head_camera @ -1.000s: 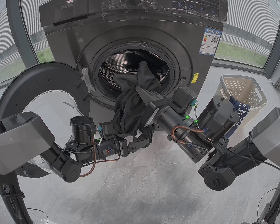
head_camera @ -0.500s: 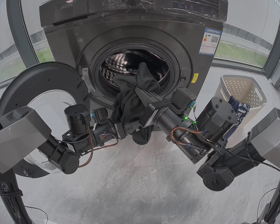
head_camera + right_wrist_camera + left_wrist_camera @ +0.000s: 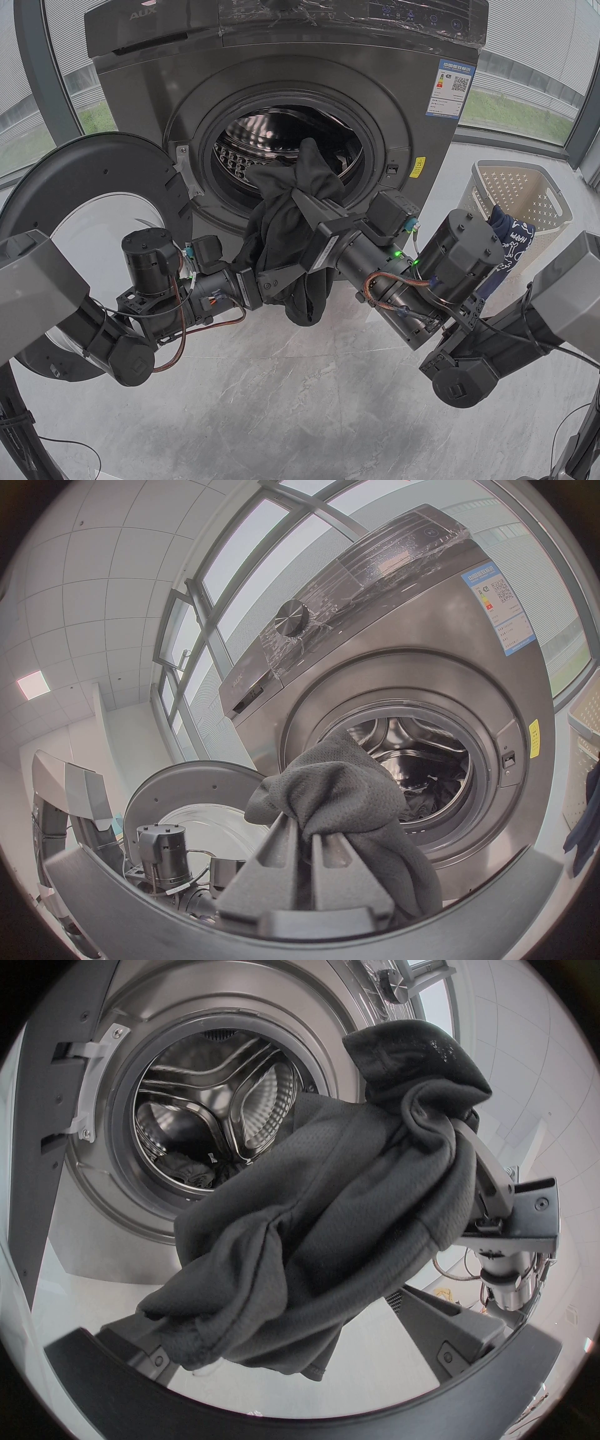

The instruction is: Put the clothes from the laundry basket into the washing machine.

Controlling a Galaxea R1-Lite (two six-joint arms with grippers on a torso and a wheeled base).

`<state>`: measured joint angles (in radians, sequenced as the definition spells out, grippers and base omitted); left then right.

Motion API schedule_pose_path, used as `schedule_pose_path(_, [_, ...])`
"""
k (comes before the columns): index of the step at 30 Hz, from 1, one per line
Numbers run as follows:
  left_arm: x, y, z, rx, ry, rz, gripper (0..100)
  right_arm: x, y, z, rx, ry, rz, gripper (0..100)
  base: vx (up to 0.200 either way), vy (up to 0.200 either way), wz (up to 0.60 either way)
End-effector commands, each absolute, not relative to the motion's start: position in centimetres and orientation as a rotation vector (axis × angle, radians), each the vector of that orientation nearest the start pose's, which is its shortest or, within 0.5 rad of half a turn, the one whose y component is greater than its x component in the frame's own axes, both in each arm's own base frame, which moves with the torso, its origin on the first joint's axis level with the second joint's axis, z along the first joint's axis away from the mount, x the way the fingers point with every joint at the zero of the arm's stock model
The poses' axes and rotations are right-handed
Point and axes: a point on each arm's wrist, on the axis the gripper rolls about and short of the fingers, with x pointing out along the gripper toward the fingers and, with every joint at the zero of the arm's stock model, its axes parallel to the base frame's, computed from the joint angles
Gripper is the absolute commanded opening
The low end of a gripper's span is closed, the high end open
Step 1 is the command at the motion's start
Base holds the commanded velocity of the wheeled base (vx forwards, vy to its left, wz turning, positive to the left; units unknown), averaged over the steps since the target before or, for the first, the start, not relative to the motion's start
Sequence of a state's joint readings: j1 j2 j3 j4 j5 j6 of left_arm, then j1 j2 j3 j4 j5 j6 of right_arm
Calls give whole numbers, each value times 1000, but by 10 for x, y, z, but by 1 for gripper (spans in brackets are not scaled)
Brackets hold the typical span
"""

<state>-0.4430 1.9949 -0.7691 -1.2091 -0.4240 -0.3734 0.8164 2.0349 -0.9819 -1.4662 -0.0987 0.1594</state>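
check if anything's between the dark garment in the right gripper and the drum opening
Nothing visible does. The door is swung aside to the left, the drum opening lies open just behind the dark garment in the right gripper, and the left gripper sits beside its hanging part.

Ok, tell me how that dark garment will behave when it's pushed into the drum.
Likely floppy: the dark garment sags in folds below the right pincer. Probably light, since one pinch carries it. Its hanging tail may drape over the door rim rather than slide in.
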Motion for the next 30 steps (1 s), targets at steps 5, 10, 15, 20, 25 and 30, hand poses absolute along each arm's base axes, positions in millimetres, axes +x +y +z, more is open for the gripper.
schedule_pose_path(5, [300,-160,121,-342,234,-863,100,265,276,191,332,-314,732,0,0,0,0])
schedule_pose_path(10, [291,-159,130,-342,189,-890,100,266,276,189,329,-308,730,0,0,0,0])
schedule_pose_path(15, [284,-160,134,-343,190,-904,100,267,277,188,329,-307,728,0,0,0,0])
schedule_pose_path(20, [286,-162,126,-339,209,-902,100,267,277,187,328,-304,728,0,0,0,0])
schedule_pose_path(25, [296,-167,109,-337,226,-888,100,266,277,188,328,-307,730,0,0,0,0])
schedule_pose_path(30, [306,-162,96,-312,228,-861,100,266,277,188,328,-307,730,0,0,0,0])
